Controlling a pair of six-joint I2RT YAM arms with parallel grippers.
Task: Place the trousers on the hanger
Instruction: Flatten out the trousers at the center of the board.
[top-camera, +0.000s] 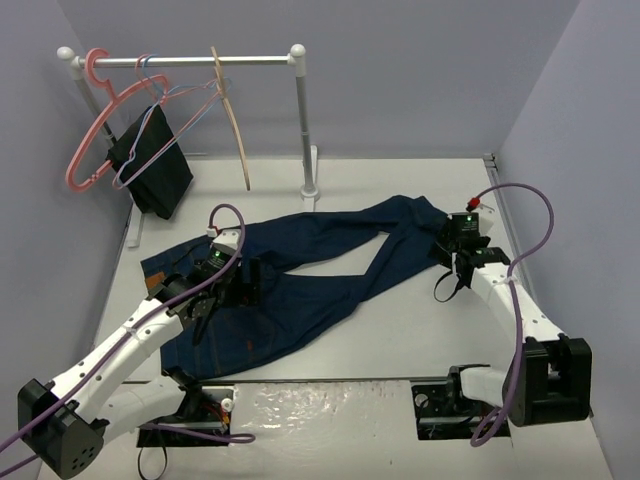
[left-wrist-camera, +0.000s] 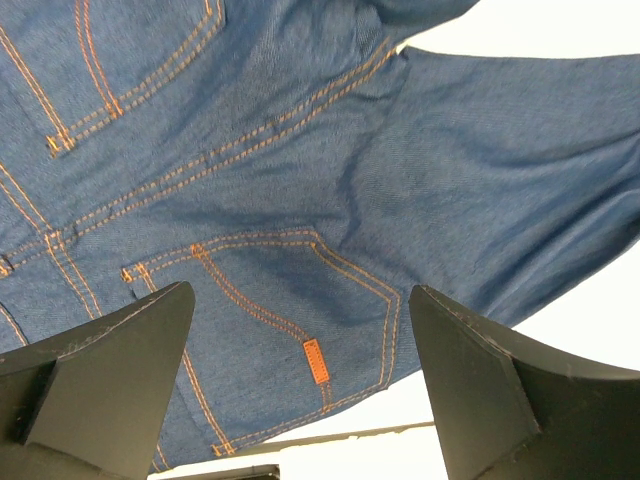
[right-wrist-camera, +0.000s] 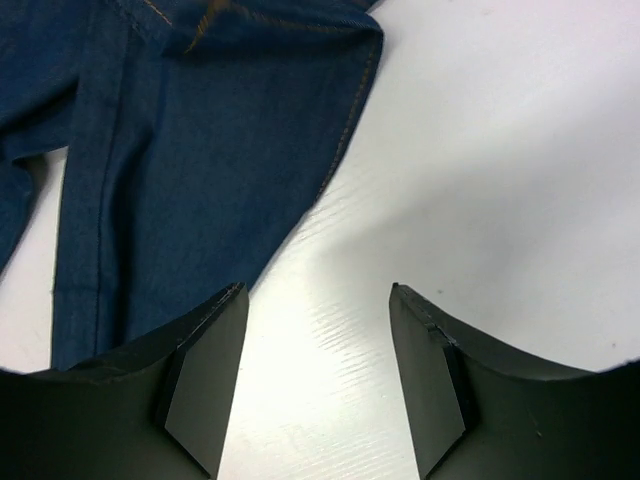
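White table (top-camera: 400, 335): trousers (top-camera: 300, 280) lie spread flat, not yet hung. Hangers hang on the rail (top-camera: 180, 62) behind, well apart from the trousers. Left gripper (left-wrist-camera: 300, 290) hovers wide open over the seat; right gripper (right-wrist-camera: 318, 290), jaws parted and empty, sits beside a leg hem.

brightly, evenly lit from above, with soft shadows on the white counter (right-wrist-camera: 520, 150), faint glare near its front edge.

- From high up at the near edge, we overlook the whole table (top-camera: 400, 330).
- Our wrist views look down from close by.
- All three share the trousers (top-camera: 290, 310): seat left, hem right.
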